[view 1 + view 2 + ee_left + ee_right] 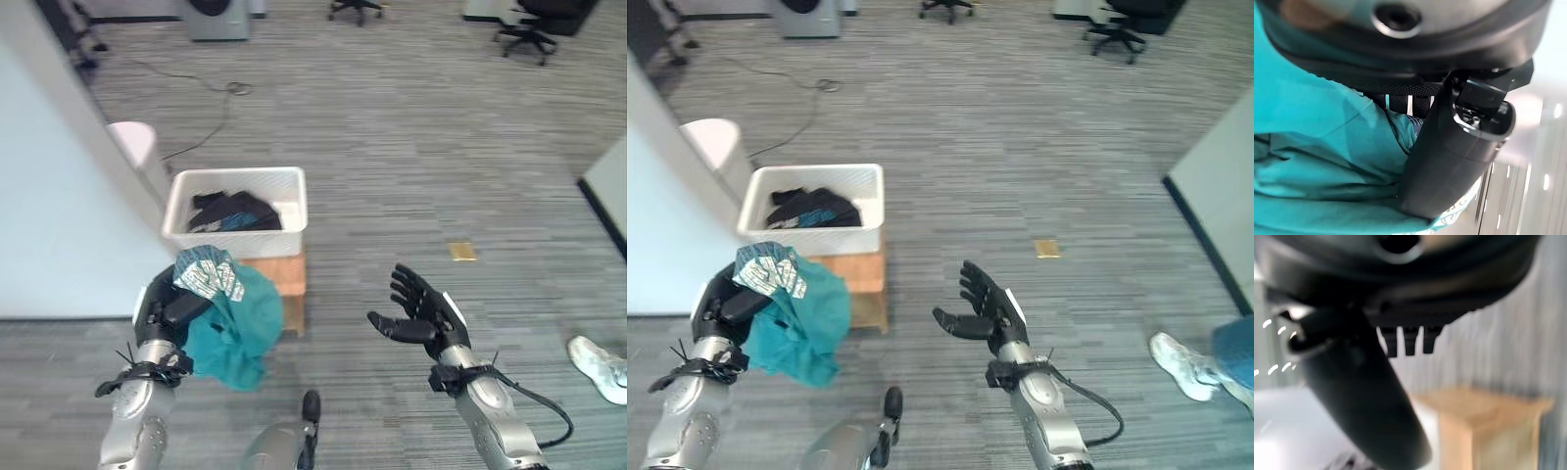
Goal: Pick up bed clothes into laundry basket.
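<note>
Teal cloth with a white print point(227, 315) is grasped in the left robot hand point(168, 305), just short of the white plastic laundry basket point(238, 211), where dark clothes point(233, 210) lie. The basket is carried on a wooden stool point(279, 278). The right robot hand point(423, 313) is held spread and empty above the grey carpet floor point(411, 147).

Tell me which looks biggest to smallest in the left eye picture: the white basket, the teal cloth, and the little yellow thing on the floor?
1. White laundry basket, though it sits farther away than the cloth.
2. Teal cloth, held in the left hand; nearly as big-looking, partly because it is nearer the camera.
3. Small yellow thing on the carpet, clearly smallest.
</note>
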{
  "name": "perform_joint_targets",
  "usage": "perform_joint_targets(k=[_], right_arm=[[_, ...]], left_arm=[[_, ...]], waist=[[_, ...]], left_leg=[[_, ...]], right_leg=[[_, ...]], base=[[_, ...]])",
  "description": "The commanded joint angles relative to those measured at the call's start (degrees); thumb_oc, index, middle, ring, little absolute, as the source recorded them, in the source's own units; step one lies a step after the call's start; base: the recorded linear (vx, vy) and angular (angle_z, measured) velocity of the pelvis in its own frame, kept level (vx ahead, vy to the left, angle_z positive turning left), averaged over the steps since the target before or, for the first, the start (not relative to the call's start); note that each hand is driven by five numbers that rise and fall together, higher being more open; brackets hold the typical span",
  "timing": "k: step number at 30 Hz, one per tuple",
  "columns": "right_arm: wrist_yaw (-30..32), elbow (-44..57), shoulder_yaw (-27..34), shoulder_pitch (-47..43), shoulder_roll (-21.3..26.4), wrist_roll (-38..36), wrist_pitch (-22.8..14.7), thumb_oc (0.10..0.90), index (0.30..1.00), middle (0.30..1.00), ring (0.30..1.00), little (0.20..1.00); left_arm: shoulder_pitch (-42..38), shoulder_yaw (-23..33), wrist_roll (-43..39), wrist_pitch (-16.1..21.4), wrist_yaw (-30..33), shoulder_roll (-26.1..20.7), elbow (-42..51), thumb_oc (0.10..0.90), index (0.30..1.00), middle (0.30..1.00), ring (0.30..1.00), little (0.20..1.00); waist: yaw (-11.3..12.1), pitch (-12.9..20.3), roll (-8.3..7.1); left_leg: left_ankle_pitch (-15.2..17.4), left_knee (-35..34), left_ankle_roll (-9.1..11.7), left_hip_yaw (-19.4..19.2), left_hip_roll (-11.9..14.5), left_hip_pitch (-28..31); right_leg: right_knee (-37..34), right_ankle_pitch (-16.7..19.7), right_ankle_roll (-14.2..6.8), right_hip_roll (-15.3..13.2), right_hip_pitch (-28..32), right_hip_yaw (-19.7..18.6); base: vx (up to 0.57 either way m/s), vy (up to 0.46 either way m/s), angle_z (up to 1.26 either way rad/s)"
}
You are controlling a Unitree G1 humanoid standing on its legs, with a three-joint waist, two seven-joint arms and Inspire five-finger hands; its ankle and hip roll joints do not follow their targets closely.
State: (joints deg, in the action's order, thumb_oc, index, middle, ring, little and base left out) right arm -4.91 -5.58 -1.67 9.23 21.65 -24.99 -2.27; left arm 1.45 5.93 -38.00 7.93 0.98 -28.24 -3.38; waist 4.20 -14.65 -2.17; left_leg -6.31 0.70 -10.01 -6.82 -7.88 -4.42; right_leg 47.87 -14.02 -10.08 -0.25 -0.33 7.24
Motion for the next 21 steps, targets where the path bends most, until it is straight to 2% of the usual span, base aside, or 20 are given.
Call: perform_joint_targets(k=[1, 2, 3, 4, 5, 6, 7, 10, 11, 12, 13, 21], right_arm=[[-3.61, 3.16, 1.72, -1.99, 0.19, -0.61, -3.22, 0.800, 0.900, 0.900, 0.900, 0.900], [-3.52, 2.92, 2.84, -0.90, 0.02, -1.33, -3.32, 0.800, 0.900, 0.900, 0.900, 0.900], [-3.38, 2.77, 3.38, -0.54, -0.13, -1.66, -3.24, 0.800, 0.900, 0.900, 0.900, 0.900], [-3.38, 2.79, 3.44, -0.51, -0.17, -1.67, -3.23, 0.800, 0.900, 0.900, 0.900, 0.900], [-2.51, 2.45, 3.98, -0.46, -0.08, -1.57, -3.77, 0.800, 0.900, 0.900, 0.900, 0.900], [-2.79, 2.42, 4.60, 0.11, -0.21, -1.96, -3.52, 0.800, 0.900, 0.900, 0.900, 0.900], [-3.50, 2.30, 3.84, 0.99, -0.47, -2.00, -2.73, 0.800, 0.900, 0.900, 0.900, 0.900], [-4.37, 2.05, 3.74, 0.77, 0.06, -2.49, -2.65, 0.800, 0.900, 0.900, 0.900, 0.900], [-4.88, 1.99, 3.34, 0.78, 0.86, -2.54, -2.67, 0.800, 0.900, 0.900, 0.900, 0.900], [-4.90, 1.96, 3.36, 0.74, 0.80, -2.55, -2.69, 0.800, 0.900, 0.900, 0.900, 0.900], [-4.99, 1.51, 2.65, 1.08, 1.27, -2.77, -2.51, 0.800, 0.900, 0.900, 0.900, 0.900], [-6.54, -0.21, 0.39, 3.56, 0.42, -4.69, -1.26, 0.800, 0.900, 0.900, 0.900, 0.900]], left_arm=[[-10.04, 3.46, 1.48, 8.98, 0.03, -4.47, 7.84, 0.400, 0.300, 0.300, 0.300, 0.300], [-12.09, 2.41, 1.40, 9.29, 0.15, -5.43, 7.66, 0.400, 0.300, 0.300, 0.300, 0.300], [-13.25, 2.09, 1.19, 9.41, 0.48, -5.76, 7.32, 0.400, 0.300, 0.300, 0.300, 0.300], [-13.36, 1.98, 1.17, 9.45, 0.49, -5.80, 7.23, 0.400, 0.300, 0.300, 0.300, 0.300], [-14.38, 1.44, 1.81, 9.31, 0.51, -6.62, 7.20, 0.400, 0.300, 0.300, 0.300, 0.300], [-15.07, 1.02, 1.29, 9.67, 0.61, -7.65, 5.81, 0.400, 0.300, 0.300, 0.300, 0.300], [-17.27, -0.10, 1.48, 9.38, 0.41, -8.46, 5.26, 0.400, 0.300, 0.300, 0.300, 0.300], [-20.22, -1.02, 1.01, 9.63, 0.57, -9.88, 3.41, 0.400, 0.300, 0.300, 0.300, 0.300], [-22.38, -1.37, 0.49, 9.81, 0.95, -12.82, 1.68, 0.400, 0.300, 0.300, 0.300, 0.300], [-22.54, -1.47, 0.42, 9.88, 0.91, -12.91, 1.50, 0.400, 0.300, 0.300, 0.300, 0.300], [-25.30, -2.26, -0.39, 9.89, 1.71, -15.70, -0.31, 0.400, 0.300, 0.300, 0.300, 0.300], [-32.00, -5.30, -1.73, 9.95, 2.75, -23.27, -5.14, 0.400, 0.300, 0.300, 0.300, 0.300]], waist=[[-3.13, 2.80, 5.70], [-4.21, 2.61, 5.83], [-4.61, 2.79, 5.76], [-4.68, 2.76, 5.83], [-5.54, 2.69, 5.59], [-6.24, 2.87, 5.06], [-5.61, 4.14, 4.01], [-5.58, 5.33, 3.83], [-5.46, 6.23, 4.06], [-5.49, 6.19, 4.02], [-5.58, 6.52, 4.28], [-5.86, 7.10, 4.44]], left_leg=[[6.35, 2.02, 7.69, 0.75, 7.65, 5.15], [7.15, 0.99, 8.61, 1.74, 7.64, 6.74], [7.26, 0.88, 9.07, 2.16, 7.67, 6.72], [7.33, 0.90, 9.09, 2.32, 7.76, 6.80], [8.15, 0.61, 9.33, 2.95, 7.53, 7.76], [8.83, 1.44, 9.45, 3.78, 7.08, 7.55], [9.05, 0.55, 9.62, 3.25, 6.68, 8.46], [8.35, -1.13, 10.14, 3.34, 6.80, 8.76], [8.13, -1.99, 10.40, 3.45, 7.00, 9.06], [8.10, -2.06, 10.42, 3.52, 7.00, 9.12], [7.73, -2.72, 10.83, 3.85, 7.22, 9.24], [6.75, -5.21, 11.59, 4.57, 7.54, 9.67]], right_leg=[[-17.47, 8.32, 0.80, -6.07, -5.35, -1.52], [-24.15, 6.43, 1.63, -7.18, -5.33, -1.75], [-28.80, 7.11, 2.02, -7.55, -5.15, -1.96], [-29.32, 7.26, 2.03, -7.46, -4.74, -1.74], [-33.08, 9.85, 1.27, -8.33, -6.85, -3.40], [-35.73, 9.37, 1.21, -6.77, -4.84, -5.24], [-40.20, 9.75, 1.13, -7.14, -1.75, -4.40], [-43.80, 10.86, 1.26, -6.85, 0.42, -3.40], [-45.65, 10.84, 1.31, -6.50, 2.00, -2.34], [-45.78, 10.88, 1.32, -6.49, 2.12, -2.26], [-46.46, 10.60, 1.52, -6.16, 3.07, -1.78], [-48.67, 10.20, 1.36, -5.64, 4.97, -0.06]], base=[[0.38, -0.035, 0.09], [0.36, -0.098, 0.24], [0.19, -0.085, 0.26], [0.15, -0.079, 0.45], [0.16, -0.072, 0.46], [0.31, -0.145, 0.61], [0.28, -0.137, 0.53], [0.15, -0.082, 0.47], [0.14, -0.082, 0.14], [0.16, -0.092, 0.19], [0.09, -0.046, 0.25], [0.08, -0.015, 0.05]])
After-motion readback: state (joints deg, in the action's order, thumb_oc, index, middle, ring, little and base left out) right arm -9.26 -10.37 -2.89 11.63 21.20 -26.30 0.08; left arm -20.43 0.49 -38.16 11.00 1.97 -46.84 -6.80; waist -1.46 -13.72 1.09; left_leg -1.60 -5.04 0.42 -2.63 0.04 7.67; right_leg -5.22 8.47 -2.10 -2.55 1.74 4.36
